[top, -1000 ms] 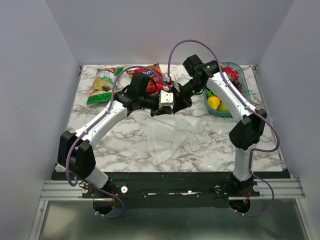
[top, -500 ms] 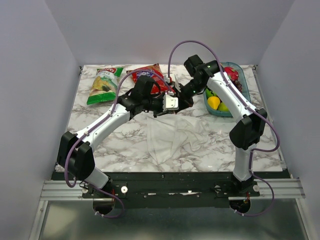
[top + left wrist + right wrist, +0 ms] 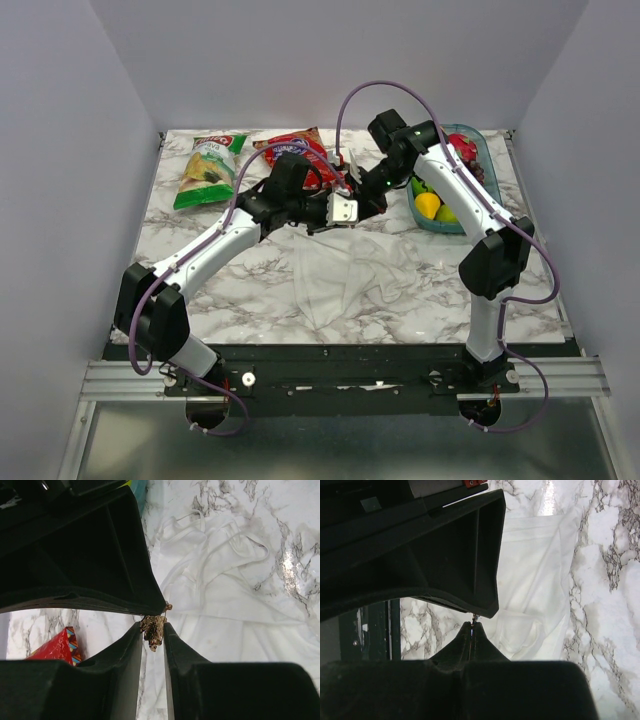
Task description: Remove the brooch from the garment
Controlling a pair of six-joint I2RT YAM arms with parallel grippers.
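Both the left pincer (image 3: 152, 625) and right pincer (image 3: 472, 625) pinch the brooch (image 3: 154, 633).

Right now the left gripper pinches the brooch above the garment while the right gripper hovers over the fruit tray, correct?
No. The left gripper pinches the brooch above the garment, but the right gripper is at the left one's tips, shut on the brooch's pin, not over the fruit tray; see the right wrist view.
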